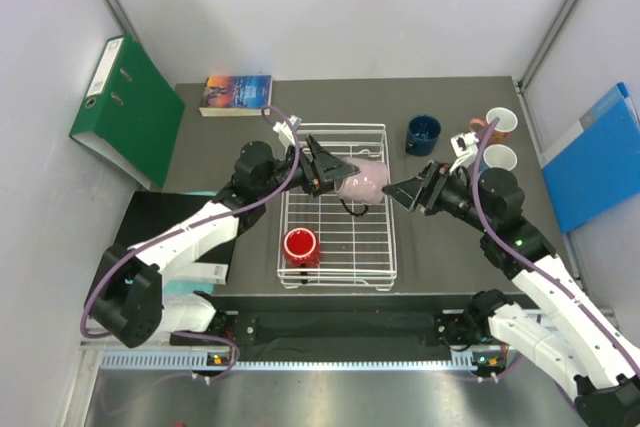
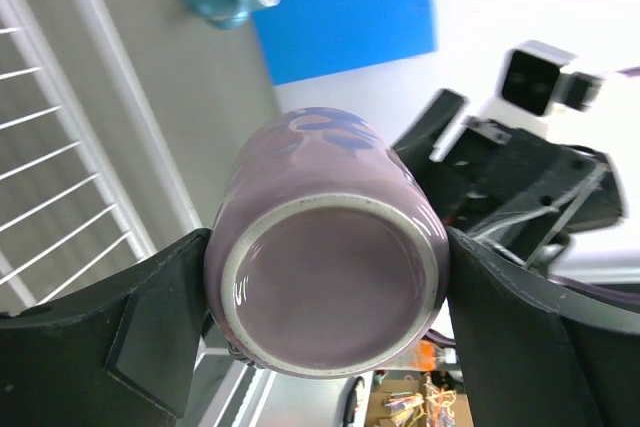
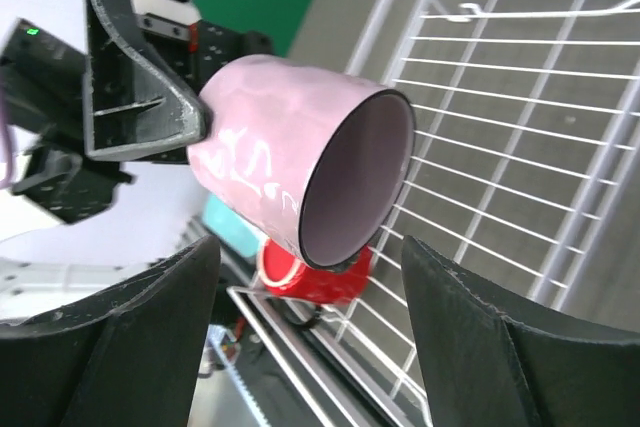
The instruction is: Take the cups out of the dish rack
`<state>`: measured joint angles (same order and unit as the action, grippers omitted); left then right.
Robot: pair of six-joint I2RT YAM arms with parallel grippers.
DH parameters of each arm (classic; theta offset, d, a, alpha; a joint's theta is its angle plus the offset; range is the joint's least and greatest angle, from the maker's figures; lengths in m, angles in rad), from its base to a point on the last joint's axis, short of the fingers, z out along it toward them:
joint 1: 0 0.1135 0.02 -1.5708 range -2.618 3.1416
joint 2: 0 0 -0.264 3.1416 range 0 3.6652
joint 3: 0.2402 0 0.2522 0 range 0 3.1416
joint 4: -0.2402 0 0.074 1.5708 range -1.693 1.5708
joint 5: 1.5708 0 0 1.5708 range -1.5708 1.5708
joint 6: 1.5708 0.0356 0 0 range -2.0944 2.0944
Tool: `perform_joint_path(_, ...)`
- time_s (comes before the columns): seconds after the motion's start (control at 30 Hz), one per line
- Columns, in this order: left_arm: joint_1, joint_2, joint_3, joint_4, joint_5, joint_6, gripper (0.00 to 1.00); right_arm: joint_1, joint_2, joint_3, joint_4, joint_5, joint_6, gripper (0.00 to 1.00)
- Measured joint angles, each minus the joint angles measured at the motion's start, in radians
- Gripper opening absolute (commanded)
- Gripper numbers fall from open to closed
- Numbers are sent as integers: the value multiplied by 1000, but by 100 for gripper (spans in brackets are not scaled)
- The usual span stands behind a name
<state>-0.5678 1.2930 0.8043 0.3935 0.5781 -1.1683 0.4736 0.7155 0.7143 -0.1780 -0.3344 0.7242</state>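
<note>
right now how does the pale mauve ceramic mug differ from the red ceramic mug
The pale mauve ceramic mug hangs sideways, clamped in the left gripper above the white wire dish rack; the red ceramic mug stands upside down, mouth down, on the rack floor, ungripped. Both are small glazed mugs.

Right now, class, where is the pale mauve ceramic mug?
Top view: the mug sits sideways in the left gripper above the right side of the white wire dish rack, facing the right gripper.
</note>
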Motion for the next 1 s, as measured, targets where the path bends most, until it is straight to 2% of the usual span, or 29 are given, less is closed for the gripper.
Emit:
perform_joint_path(0.3, 0, -2, -25, 140, 40, -66, 0, -1, 34, -21, 184, -101, 84, 73)
perform_joint_path(0.47, 0, 24, -25, 208, 62, -104, 0, -1, 137, -21, 295, -164, 127, 65)
perform_joint_path(0.5, 0, 34, -25, 222, 63, -113, 0, 0, 161, -21, 315, -176, 136, 62)
perform_joint_path(0.53, -1, 45, -25, 233, 66, -119, 0, 0, 193, -21, 336, -194, 150, 52)
perform_joint_path(0.6, -3, 69, -25, 243, 68, -125, 0, 0, 231, -21, 369, -216, 167, 42)
perform_joint_path(0.63, -1, 83, -25, 243, 68, -129, 0, 2, 243, -20, 382, -226, 175, 30)
perform_joint_path(0.7, -2, 106, -24, 254, 73, -143, 0, 1, 256, -20, 394, -238, 187, 17)
perform_joint_path(0.73, 1, 113, -22, 267, 80, -143, 0, -2, 259, -21, 391, -245, 208, 4)
perform_joint_path(0.77, 6, 115, -18, 278, 84, -149, 0, -5, 262, -20, 400, -250, 224, 0)
perform_joint_path(0.9, 14, 116, 24, 296, 114, -176, 0, -5, 252, -3, 464, -280, 245, 0)
perform_joint_path(0.93, 14, 116, 36, 293, 119, -172, 9, -5, 246, 3, 468, -280, 244, 0)
perform_joint_path(0.97, 14, 117, 53, 280, 125, -162, 44, -5, 240, 8, 467, -277, 239, 0)
perform_joint_path(1.0, 14, 117, 68, 264, 130, -150, 65, -5, 233, 10, 463, -272, 234, 0)
